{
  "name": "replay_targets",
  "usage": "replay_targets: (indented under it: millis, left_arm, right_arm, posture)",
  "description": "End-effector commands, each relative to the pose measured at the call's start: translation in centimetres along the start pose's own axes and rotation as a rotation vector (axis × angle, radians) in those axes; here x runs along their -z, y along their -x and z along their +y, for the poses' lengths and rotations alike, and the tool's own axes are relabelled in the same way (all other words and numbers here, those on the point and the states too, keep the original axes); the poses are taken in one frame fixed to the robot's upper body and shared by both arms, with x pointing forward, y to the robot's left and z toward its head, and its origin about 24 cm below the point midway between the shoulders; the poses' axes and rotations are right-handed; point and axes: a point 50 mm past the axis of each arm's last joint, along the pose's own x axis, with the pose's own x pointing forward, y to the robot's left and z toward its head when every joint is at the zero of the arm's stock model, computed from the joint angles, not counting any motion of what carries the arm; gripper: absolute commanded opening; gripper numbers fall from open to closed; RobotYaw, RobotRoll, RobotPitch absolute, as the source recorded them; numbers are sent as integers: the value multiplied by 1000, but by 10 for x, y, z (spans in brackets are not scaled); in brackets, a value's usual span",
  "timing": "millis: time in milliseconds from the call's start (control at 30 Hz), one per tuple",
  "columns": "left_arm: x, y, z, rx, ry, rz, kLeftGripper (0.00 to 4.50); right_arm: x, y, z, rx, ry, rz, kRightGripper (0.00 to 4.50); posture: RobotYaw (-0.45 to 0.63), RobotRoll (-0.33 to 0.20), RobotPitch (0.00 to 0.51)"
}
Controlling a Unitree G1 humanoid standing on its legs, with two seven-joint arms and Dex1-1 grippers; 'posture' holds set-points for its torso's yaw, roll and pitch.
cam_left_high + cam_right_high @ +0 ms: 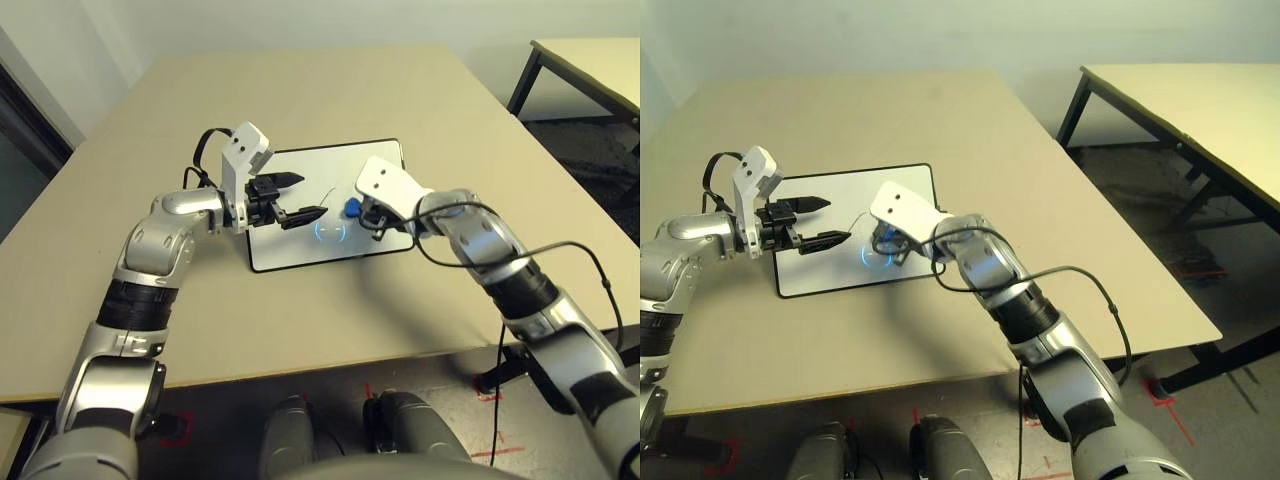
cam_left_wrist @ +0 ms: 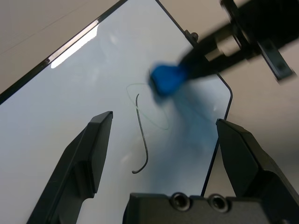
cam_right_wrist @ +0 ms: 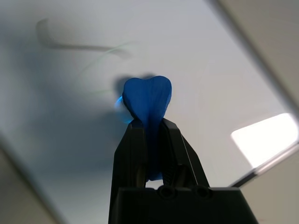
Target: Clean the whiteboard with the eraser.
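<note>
The whiteboard point(image 1: 300, 240) lies flat on the table, white with a thin black frame. A dark curved pen stroke point(image 2: 142, 135) and a faint green loop mark its surface. My right gripper point(image 1: 358, 212) is shut on the eraser point(image 3: 146, 99), a small blue block squeezed between the fingers, held over the board's right part close to the marks. My left gripper point(image 1: 297, 196) hovers open above the board's left part with nothing between its fingers point(image 2: 88, 154). In the left wrist view the eraser point(image 2: 164, 80) sits just beyond the stroke.
The tan table point(image 1: 330, 90) stretches far beyond the board on all sides. A second table point(image 1: 1180, 100) with black legs stands to the right across a gap of floor. A black cable point(image 1: 590, 262) hangs from my right forearm.
</note>
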Motion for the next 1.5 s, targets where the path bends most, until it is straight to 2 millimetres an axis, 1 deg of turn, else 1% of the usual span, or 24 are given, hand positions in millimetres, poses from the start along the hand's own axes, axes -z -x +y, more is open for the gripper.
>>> replay_targets:
  millis: [33,100,333,400,500,567,700,867,967,1200,1300,1367,1433,1500]
  left_arm:
    - [1,1,-1,4,3,7,4500]
    - [1,2,-1,2,4,8,4500]
    - [1,2,-1,2,5,10,4500]
    - [1,2,-1,3,4,10,4500]
    - [0,1,0,4,3,8,4500]
    - [0,1,0,4,2,7,4500]
    - [0,1,0,4,2,6,4500]
    - [1,2,-1,-1,5,7,4500]
    - [2,3,-1,-3,6,9,4500]
    - [4,3,0,-2,9,11,4500]
    - [4,2,0,0,8,11,4500]
    - [4,2,0,1,8,10,4500]
    - [4,2,0,3,7,10,4500]
    - [5,2,0,4,7,12,4500]
  right_arm:
    - [5,-4,-4,23,-8,16,330]
    - [7,-5,4,-1,-10,19,330]
    - [17,4,48,-142,2,40,330]
    - [15,5,51,-154,5,39,330]
    - [14,4,50,-150,6,41,329]
    - [12,2,46,-135,8,39,328]
    - [6,-4,24,-67,12,27,313]
    - [1,-8,3,1,19,11,312]
    - [0,-9,6,-13,22,6,312]
    - [7,-3,42,-127,27,15,312]
    - [10,0,51,-154,31,25,312]
    - [12,0,51,-152,30,32,312]
    - [12,-2,44,-130,27,35,312]
    - [9,-5,33,-92,26,29,312]
  posture:
    - [-42,0,40]
    - [-42,0,40]
    - [-48,0,42]
    - [-50,0,42]
    - [-53,0,41]
    - [-53,0,41]
    - [-49,0,42]
    - [-41,0,43]
    - [-40,0,44]
    - [-47,0,45]
    - [-50,0,45]
    - [-50,0,45]
    - [-50,0,44]
    - [-48,0,43]
